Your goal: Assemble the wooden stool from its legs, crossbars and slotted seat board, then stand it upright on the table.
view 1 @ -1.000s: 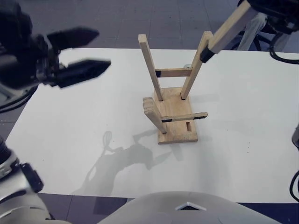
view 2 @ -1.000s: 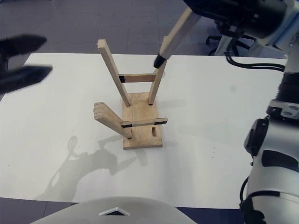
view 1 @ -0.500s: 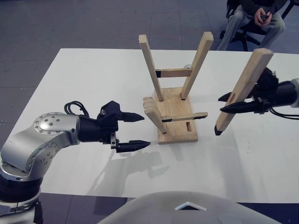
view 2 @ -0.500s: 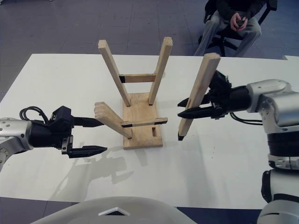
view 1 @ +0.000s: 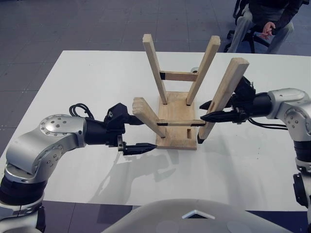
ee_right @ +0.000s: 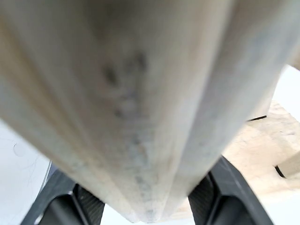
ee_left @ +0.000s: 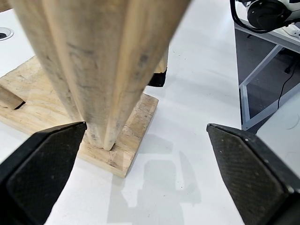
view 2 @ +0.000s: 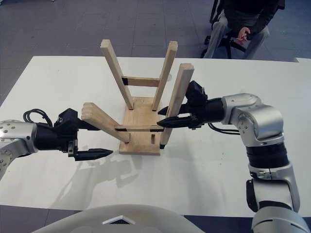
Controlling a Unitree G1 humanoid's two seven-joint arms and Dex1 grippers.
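White rectangular table (view 1: 73, 77), stool parts grouped at its middle, upside down.

Your left gripper (view 1: 148, 133) sits low over the table at the near-left of the stool. Its black fingers (ee_left: 42, 164) are spread wide. In the left wrist view the tilted pale-wood leg (view 1: 146, 114) stands between them; one finger is close beside it, the other well apart. Contact: cannot tell.

That tilted leg rises from the near-left part of the flat pale-wood seat board (view 1: 177, 109), with its free top leaning toward your left arm. The board lies flat on the table.

A lower wooden crossbar (view 1: 182, 123) runs from the tilted leg toward your right, roughly level, above the board's near half.

At the board's far edge, a left upright pale-wood leg (view 1: 155, 68) and a right upright pale-wood leg (view 1: 204, 68) stand with their tops splayed slightly apart. A short wooden crossbar with a black left end joins them partway up.

Your right gripper (view 1: 205, 110) pinches the loose pale-wood leg (view 1: 226, 92) near its middle, one finger on each face. The leg is tilted, top away toward your right. Its dark lower tip is at the board's near-right corner, just beside the lower crossbar's free end. Whether it is seated: cannot tell.
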